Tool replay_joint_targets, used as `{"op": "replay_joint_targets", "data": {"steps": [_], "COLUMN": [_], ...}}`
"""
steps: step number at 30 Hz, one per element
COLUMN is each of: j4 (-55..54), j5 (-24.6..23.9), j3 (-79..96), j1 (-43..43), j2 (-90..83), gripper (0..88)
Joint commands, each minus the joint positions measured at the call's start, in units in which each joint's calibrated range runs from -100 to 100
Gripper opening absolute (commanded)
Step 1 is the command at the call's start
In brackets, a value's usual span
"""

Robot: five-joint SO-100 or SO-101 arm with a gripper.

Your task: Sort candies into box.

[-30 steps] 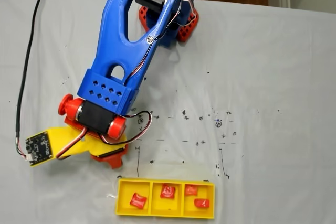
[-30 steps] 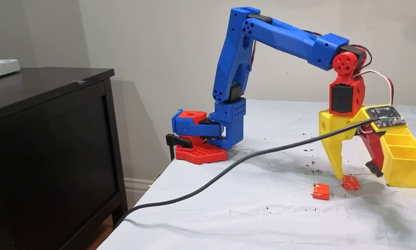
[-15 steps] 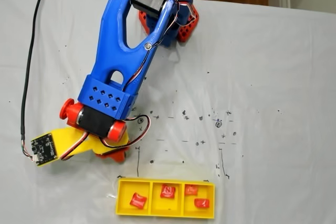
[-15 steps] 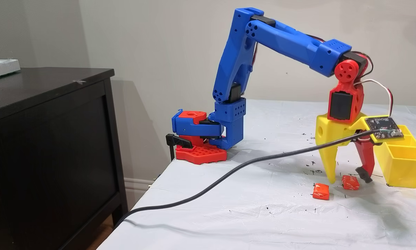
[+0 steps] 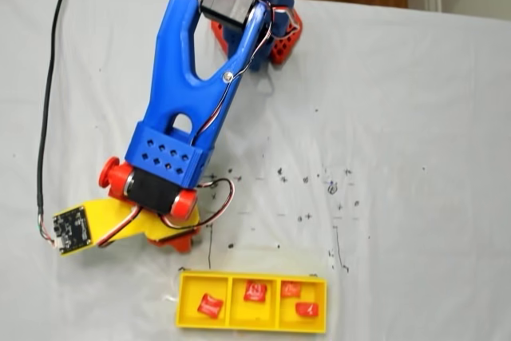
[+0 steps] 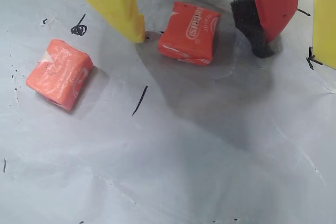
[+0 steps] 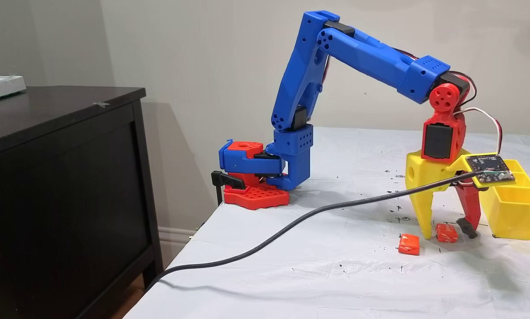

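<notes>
The gripper (image 6: 202, 32) stands wide on the bench (image 6: 210, 156), straddling one red candy (image 6: 189, 32) just beside the box (image 7: 510, 208). That candy lies nearer the yellow finger (image 6: 113, 1); an orange candy (image 6: 59, 73) sits outside the span

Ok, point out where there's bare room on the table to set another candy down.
Bare cloth stretches right of the arm, above the tray. Crowded: the tray's left end, where the open gripper straddles one candy with another candy beside it.
</notes>
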Motion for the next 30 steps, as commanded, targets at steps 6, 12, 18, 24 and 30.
{"op": "replay_joint_targets", "data": {"steps": [6,12,18,24,30], "j4": [-0.51,-2.88,-7.55,-15.16,-15.73], "j5": [-0.1,-0.73,-2.64,-6.01,-12.6], "j3": [-0.77,1.42,6.24,16.71,8.7], "j1": [-0.58,-0.4,-2.93,-7.37,-12.81], "j2": [-0.63,-4.28,-11.41,-30.15,-29.9], "gripper": [3.6,1.9,0.2,0.2,0.2]}}
